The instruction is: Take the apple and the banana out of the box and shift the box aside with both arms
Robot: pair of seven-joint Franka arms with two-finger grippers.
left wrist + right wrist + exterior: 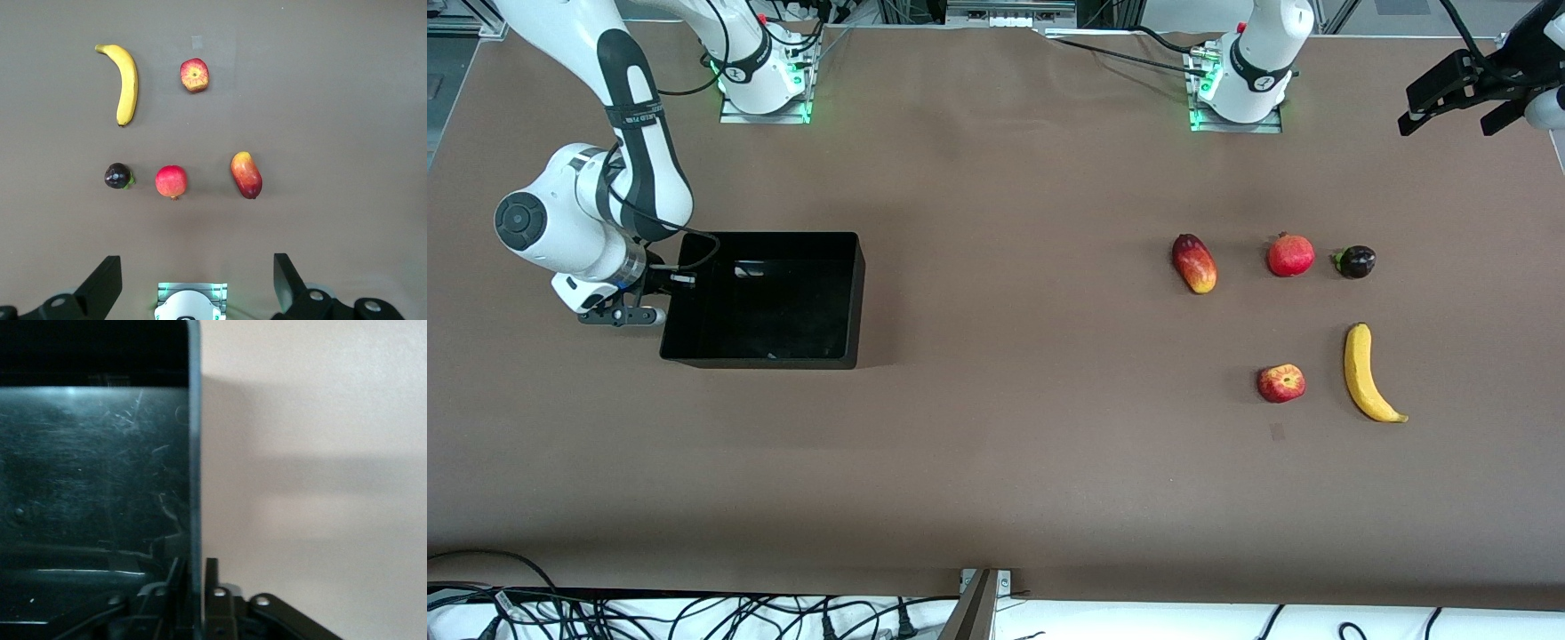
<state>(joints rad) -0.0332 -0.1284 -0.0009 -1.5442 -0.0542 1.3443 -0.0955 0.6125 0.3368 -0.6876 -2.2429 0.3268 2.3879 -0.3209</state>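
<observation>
The black box [860,293] sits open-top on the table at the right arm's end. My right gripper [671,280] is shut on the box's end wall, one finger inside and one outside, as the right wrist view shows [195,577] beside the box's bare floor [100,473]. The red apple [1281,383] and yellow banana [1365,373] lie side by side at the left arm's end. My left gripper [1446,130] is open and empty, up over the table edge by the left base. It looks down on the apple [194,74] and banana [127,83], its own fingers spread wide [195,267].
Farther from the front camera than the apple lie an oblong red-yellow fruit [1194,263], a round red fruit with a crown tip [1290,255] and a small dark fruit [1356,262]. Brown table [1005,400] between box and fruits is bare. Cables lie along the front edge.
</observation>
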